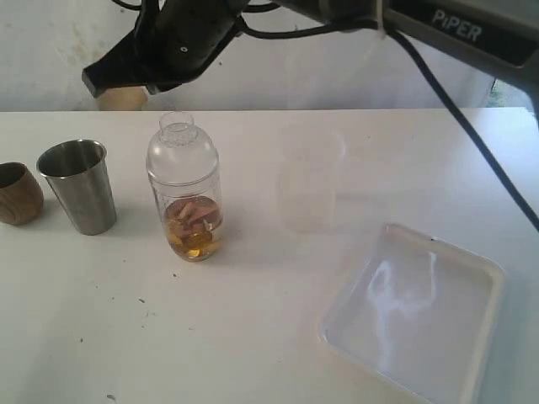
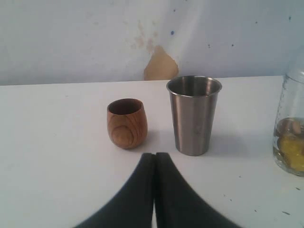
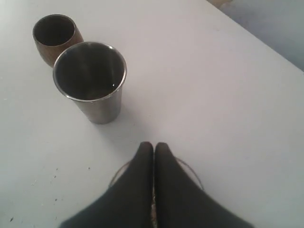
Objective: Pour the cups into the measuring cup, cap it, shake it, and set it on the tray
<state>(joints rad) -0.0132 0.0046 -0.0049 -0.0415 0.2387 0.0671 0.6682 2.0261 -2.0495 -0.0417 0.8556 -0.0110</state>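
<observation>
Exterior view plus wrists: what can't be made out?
- Exterior view: short brown wooden cup cut by left edge; frosted whitish plastic cup washed out against white table.
- Left wrist view: tall clear plastic measuring cup cut by frame edge.
- Right wrist view: shut right gripper covers most of whatever stands beneath.

White table, scuffed pale wall behind, tan chipped patch
</observation>
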